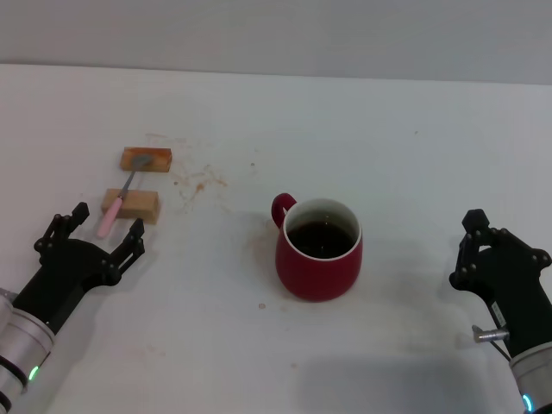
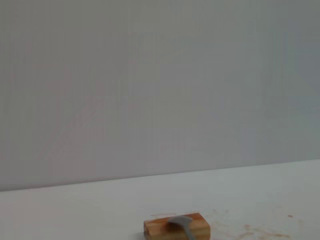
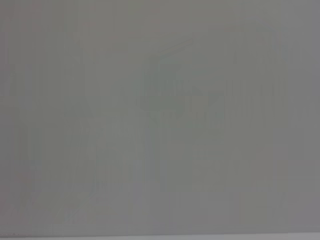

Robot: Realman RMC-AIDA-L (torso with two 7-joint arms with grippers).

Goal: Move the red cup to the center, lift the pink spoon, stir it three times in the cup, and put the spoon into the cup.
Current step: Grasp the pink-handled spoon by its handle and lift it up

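The red cup (image 1: 319,252) stands upright near the middle of the white table (image 1: 388,147), with dark liquid inside and its handle pointing to the far left. The pink spoon (image 1: 123,191) lies across two tan blocks (image 1: 131,203) at the left, its grey bowl on the far block and its pink handle toward me. My left gripper (image 1: 109,222) is open, just on the near side of the spoon's handle end and not touching it. My right gripper (image 1: 466,247) is closed and empty, to the right of the cup and apart from it. The left wrist view shows the far block (image 2: 200,229) with the spoon's bowl (image 2: 181,221).
Brown stains (image 1: 198,179) mark the table between the blocks and the cup. A grey wall (image 1: 276,34) stands behind the table's far edge. The right wrist view shows only that wall (image 3: 160,120).
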